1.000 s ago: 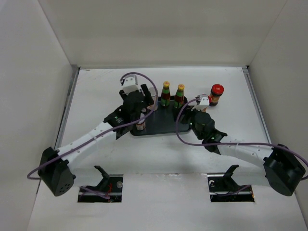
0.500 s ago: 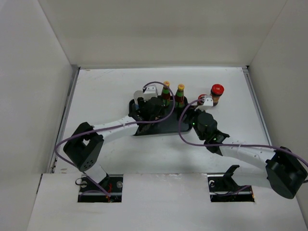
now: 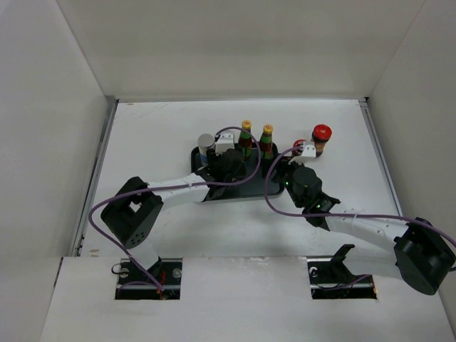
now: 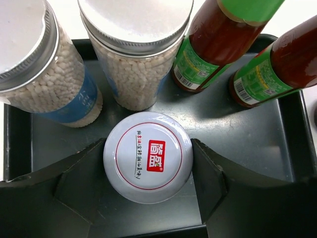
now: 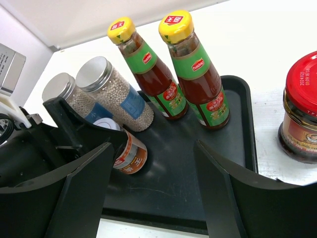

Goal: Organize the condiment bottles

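On the black tray (image 4: 237, 134) stands a white-lidded jar (image 4: 147, 156) with an orange label (image 5: 130, 152). My left gripper (image 4: 148, 148) is shut on it, one finger against each side of the lid. Behind the jar stand two silver-lidded shakers (image 4: 29, 64) (image 4: 136, 54) and two yellow-capped dark bottles (image 5: 148, 74) (image 5: 198, 74). My right gripper (image 5: 152, 146) hangs open over the tray's near right part, with nothing between its fingers. A red-lidded jar (image 5: 302, 109) stands on the table just right of the tray.
From above, the tray (image 3: 242, 191) lies mid-table, with my left gripper (image 3: 226, 165) and right gripper (image 3: 280, 169) close together over it. White walls enclose the table on three sides. Purple cables loop off both arms.
My left arm has folded back and its gripper has shifted right and down with the white-lidded jar, uncovering a silver-lidded shaker. The right arm has hardly moved.
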`<state>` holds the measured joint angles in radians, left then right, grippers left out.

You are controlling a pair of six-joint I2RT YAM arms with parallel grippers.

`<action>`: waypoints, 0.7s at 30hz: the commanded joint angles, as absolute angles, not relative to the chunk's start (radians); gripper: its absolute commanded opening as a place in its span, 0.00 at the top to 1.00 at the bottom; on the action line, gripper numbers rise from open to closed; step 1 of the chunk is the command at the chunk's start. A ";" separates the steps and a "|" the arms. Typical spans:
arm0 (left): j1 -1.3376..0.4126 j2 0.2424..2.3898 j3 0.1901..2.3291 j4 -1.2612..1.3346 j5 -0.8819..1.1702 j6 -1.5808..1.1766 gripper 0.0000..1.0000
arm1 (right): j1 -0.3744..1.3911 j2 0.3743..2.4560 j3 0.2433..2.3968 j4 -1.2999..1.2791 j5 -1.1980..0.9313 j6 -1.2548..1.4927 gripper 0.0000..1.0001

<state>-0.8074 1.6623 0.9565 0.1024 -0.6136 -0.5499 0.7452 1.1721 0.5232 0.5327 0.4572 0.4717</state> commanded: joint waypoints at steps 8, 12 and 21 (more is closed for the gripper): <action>-0.814 1.597 0.948 0.236 -0.635 -0.543 0.19 | 0.740 1.147 0.528 0.588 0.479 0.471 0.26; -0.818 1.545 0.954 0.256 -0.631 -0.529 0.19 | 0.720 1.129 0.515 0.587 0.479 0.480 0.26; -0.817 1.292 0.833 0.431 -0.572 -0.433 0.77 | 0.696 1.129 0.528 0.552 0.476 0.488 0.85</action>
